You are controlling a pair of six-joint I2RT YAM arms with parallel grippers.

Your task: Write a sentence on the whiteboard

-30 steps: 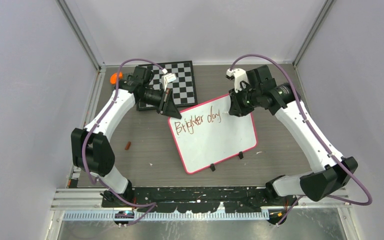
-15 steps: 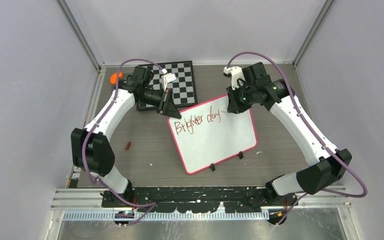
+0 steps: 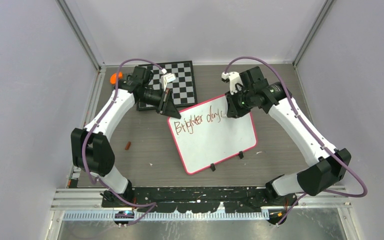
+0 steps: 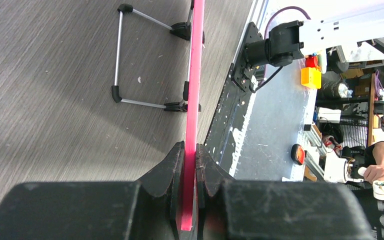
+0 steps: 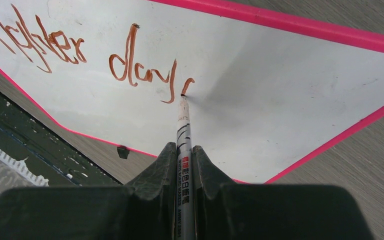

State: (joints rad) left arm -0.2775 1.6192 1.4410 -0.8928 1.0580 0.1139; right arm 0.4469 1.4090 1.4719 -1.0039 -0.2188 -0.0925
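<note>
- Sentence (image 5: 75,52): I read "Brighter day" in reddish-brown marker, on one line along the far edge of the whiteboard (image 3: 220,145). Just right of the "y" there is a short hooked stroke.
- The marker (image 5: 184,132) has its tip touching the white face at the lower end of that hook. The barrel runs straight back from there.
- The right gripper (image 5: 183,150) is pinching the marker barrel, one finger pressed on either side. It hangs over the far-right part of the whiteboard.
- The whiteboard sits about mid-table, turned so its corners point toward the table's (image 3: 145,140) edges. Its two black feet (image 3: 212,167) are along its near edge. The wrist view shows wire legs under it, so it is propped up rather than lying flat. I can't tell the angle.
- The left gripper (image 4: 189,150) is clamped on the pink rim at the far-left corner, with the rim sandwiched edge-on between the fingers.
- A checkered board (image 3: 180,82) lies at the far edge of the table, just beyond that corner. The left arm crosses over its left part.
- An orange thing (image 3: 114,78) sits in the far-left corner of the table, too small for me to identify.
- A small brown bit (image 3: 127,145) lies near the left edge, well apart from the whiteboard.
</note>
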